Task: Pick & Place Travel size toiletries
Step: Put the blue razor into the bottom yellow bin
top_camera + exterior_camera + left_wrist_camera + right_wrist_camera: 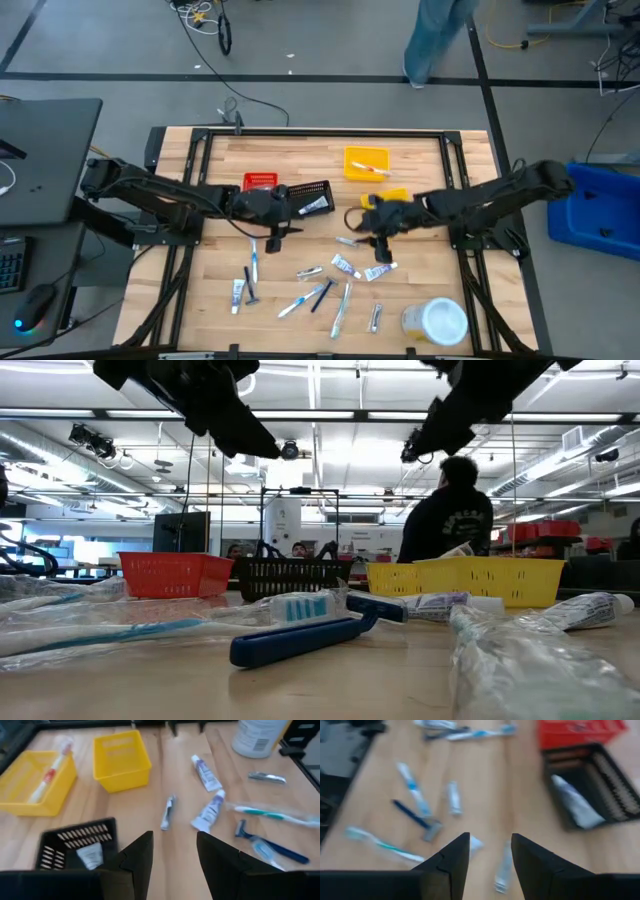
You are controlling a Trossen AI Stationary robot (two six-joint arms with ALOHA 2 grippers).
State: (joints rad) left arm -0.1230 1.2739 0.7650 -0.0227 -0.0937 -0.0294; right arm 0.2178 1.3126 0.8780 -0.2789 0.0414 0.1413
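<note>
Toiletries [318, 291] still lie mostly loose on the table [482, 162] — tubes, toothbrushes, razors and sachets scattered across its near half, between the two arms and the big jar [436, 322] at the near right corner. Sorting looks barely begun. In the high view one white tube [315, 206] lies in the black bin [312, 194], and one long item [368, 167] rests in the yellow bin [366, 164] at the far side; the left wrist view shows it as a red-and-white stick in a clear wrap. The second, smaller yellow bin [122, 759] appears empty in that view, and nothing can be made out inside the red bin [260, 182]. So, by my reckoning, two pieces are placed and about a dozen are left.

The left gripper [274, 235] hangs above the table just in front of the black bin, its jaws apart and holding nothing, as its own wrist view shows. The right gripper [381, 247] hovers near the table's middle, over a short tube [380, 271] and a small sachet [347, 241]; its jaws are also apart and empty. Neither touches any item. The next pick seems still to come — most likely one of the tubes [345, 265] lying between the two grippers.
</note>
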